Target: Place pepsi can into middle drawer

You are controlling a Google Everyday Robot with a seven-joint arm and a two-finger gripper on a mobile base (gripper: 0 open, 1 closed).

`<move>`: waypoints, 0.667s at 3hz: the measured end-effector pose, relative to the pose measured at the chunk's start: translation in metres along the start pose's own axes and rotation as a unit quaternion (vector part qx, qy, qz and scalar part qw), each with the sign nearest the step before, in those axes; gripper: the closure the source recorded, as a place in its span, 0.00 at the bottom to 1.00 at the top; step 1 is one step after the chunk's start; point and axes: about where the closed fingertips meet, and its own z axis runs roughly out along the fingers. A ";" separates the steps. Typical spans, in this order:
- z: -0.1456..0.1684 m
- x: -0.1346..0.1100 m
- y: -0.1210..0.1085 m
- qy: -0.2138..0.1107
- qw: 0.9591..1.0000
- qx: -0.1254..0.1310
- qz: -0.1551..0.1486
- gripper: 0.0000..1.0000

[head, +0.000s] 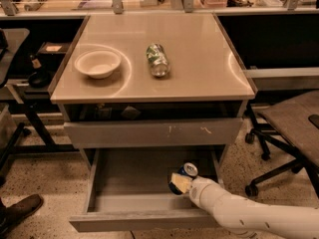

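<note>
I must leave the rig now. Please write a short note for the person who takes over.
Gripper: inside the open middle drawer, at the pepsi can; it grips the can.
Done: drawer is open, can is within it, at the right side.
Left: set the can on the drawer floor, let go, pull the arm out.
On the cabinet top: green can, bowl.

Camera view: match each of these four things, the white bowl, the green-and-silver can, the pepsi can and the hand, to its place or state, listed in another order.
Things:
1 white bowl
2 green-and-silver can
3 pepsi can
4 hand

Places or states:
A tilted, inside the open middle drawer
B lying on its side on the tabletop
C upright on the tabletop's left part
D at the white arm's end, against the pepsi can

Pairs: 1-C, 2-B, 3-A, 4-D
</note>
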 end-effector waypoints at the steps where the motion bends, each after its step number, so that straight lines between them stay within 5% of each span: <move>1: 0.000 0.000 0.000 0.000 1.000 0.000 0.000 1.00; 2: 0.011 0.022 0.005 0.008 1.000 0.003 0.003 1.00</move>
